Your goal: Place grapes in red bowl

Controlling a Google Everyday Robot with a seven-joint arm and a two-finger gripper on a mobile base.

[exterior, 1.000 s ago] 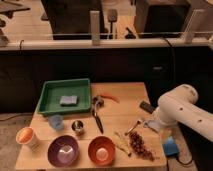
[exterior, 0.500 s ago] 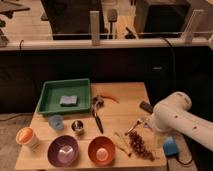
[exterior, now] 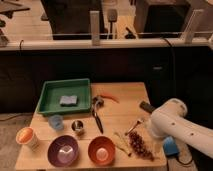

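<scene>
The grapes (exterior: 141, 145), a small dark reddish-purple bunch on pale stems, lie on the wooden table (exterior: 125, 112) near its front right corner. To their left, by the front edge, sits the red bowl (exterior: 101, 149) with a pale inner bottom and nothing in it. My white arm (exterior: 176, 126) reaches in from the right and bends down over the table's right edge. Its gripper (exterior: 155, 144) hangs just to the right of the grapes, largely hidden under the arm. It stands open and holds nothing.
A purple bowl (exterior: 63, 150) and an orange cup (exterior: 26, 137) sit left of the red bowl. Behind them are a blue cup (exterior: 56, 121), a metal cup (exterior: 77, 127), a black utensil (exterior: 96, 118) and a green tray (exterior: 50, 102) holding a sponge (exterior: 68, 100). A blue object (exterior: 170, 146) lies under the arm.
The arm has swung lower and to the left, bringing its end closer to the grapes. Nothing on the table has moved.
</scene>
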